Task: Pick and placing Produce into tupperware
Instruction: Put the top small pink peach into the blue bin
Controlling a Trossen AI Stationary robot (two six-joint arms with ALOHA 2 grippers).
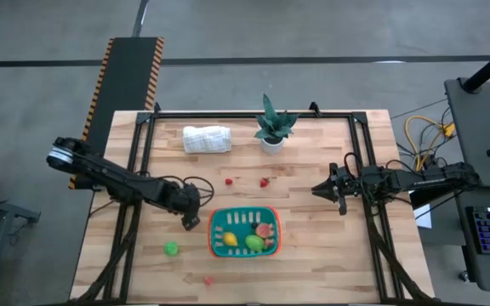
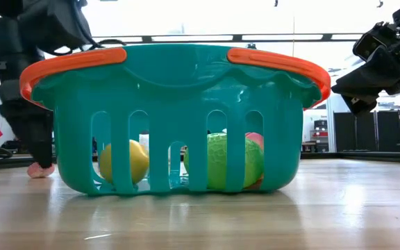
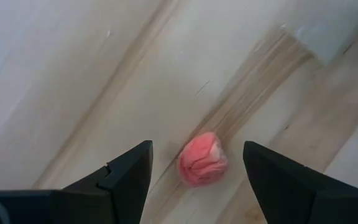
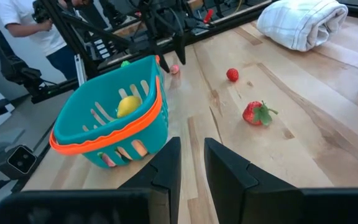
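The tupperware [image 1: 245, 231], a teal slotted basket with an orange rim, stands near the table's front middle. It holds a yellow piece [image 1: 230, 240], a green piece [image 1: 253, 243] and a pink one [image 1: 264, 229]. Just left of it my left gripper [image 3: 197, 146] points down, open, its fingers on either side of a small pink-red produce piece [image 3: 202, 167] that lies on the wood, untouched. My right gripper [image 1: 326, 189] hovers level at the right, its fingers close together with nothing between them. Loose produce lies around: a green piece [image 1: 171, 248], a small red one [image 1: 229, 180] and a strawberry [image 1: 264, 182].
A rolled white cloth [image 1: 207, 138] and a potted green plant [image 1: 272, 127] stand at the table's far side. Another small red piece [image 1: 208, 279] lies near the front edge. A person [image 4: 23, 25] stands beyond the table's left side. Bare wood lies right of the basket.
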